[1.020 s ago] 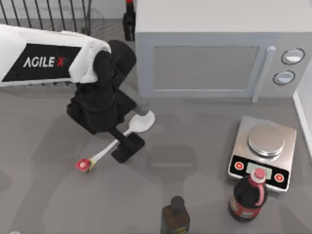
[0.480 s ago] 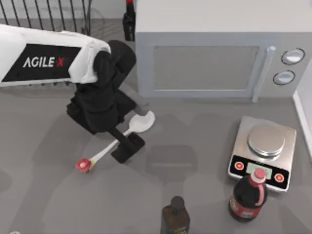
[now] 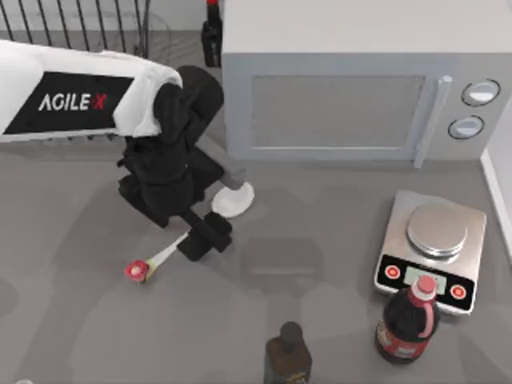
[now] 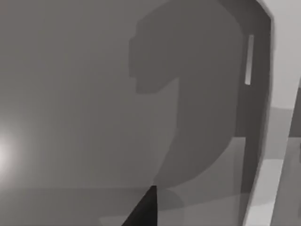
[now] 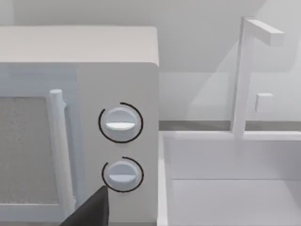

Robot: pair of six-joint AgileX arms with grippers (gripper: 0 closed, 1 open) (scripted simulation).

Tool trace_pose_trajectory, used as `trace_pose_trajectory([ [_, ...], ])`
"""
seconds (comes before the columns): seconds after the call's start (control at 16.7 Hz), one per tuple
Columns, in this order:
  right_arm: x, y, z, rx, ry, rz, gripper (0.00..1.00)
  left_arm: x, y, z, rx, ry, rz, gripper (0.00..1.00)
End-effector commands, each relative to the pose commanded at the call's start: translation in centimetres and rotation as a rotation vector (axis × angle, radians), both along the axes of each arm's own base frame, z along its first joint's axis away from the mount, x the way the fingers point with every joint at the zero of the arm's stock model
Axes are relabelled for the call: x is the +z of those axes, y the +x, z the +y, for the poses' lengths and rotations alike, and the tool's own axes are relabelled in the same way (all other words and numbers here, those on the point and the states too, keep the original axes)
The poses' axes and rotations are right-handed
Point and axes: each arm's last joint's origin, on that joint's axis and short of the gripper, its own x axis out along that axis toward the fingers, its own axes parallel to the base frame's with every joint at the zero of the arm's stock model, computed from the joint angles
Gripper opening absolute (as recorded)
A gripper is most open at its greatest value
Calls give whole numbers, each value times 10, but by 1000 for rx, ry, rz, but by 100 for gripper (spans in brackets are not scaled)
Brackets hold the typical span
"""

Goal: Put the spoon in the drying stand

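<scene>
The white spoon lies on the grey table left of centre, its bowl (image 3: 234,200) toward the microwave and its red-pink flower knob (image 3: 138,270) toward the front left. My left gripper (image 3: 200,232) points down over the middle of the handle and is shut on the spoon, hiding that stretch of handle. One dark fingertip (image 4: 143,213) shows in the left wrist view above the table. The drying stand (image 3: 118,20) of black rods stands at the back left, behind my left arm. My right gripper (image 5: 89,214) is parked facing the microwave's knobs.
A microwave (image 3: 336,104) fills the back middle and right, close to the spoon's bowl. A kitchen scale (image 3: 432,248) sits at the right, with a red-capped bottle (image 3: 408,320) and a dark bottle (image 3: 288,356) near the front. Another dark bottle (image 3: 212,32) stands beside the stand.
The left gripper's outer finger has moved in toward the handle and shut on the spoon. The handle between bowl and finger is now covered. The knob end has stayed put.
</scene>
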Motion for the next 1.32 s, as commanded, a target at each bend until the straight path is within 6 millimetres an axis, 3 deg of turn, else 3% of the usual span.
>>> trace_pose_trajectory([
  [0.36, 0, 0, 0, 0, 0, 0, 100, 0, 0, 0, 0, 0, 0, 0],
  [0.42, 0, 0, 0, 0, 0, 0, 100, 22, 1, 0, 5, -27, -31, 0],
  [0.66, 0, 0, 0, 0, 0, 0, 100, 38, 7, -4, 2, -28, -31, 0],
  [0.96, 0, 0, 0, 0, 0, 0, 100, 112, 20, -10, 5, -23, -21, 0],
  [1.32, 0, 0, 0, 0, 0, 0, 100, 206, 6, -3, 3, -21, -19, 0],
])
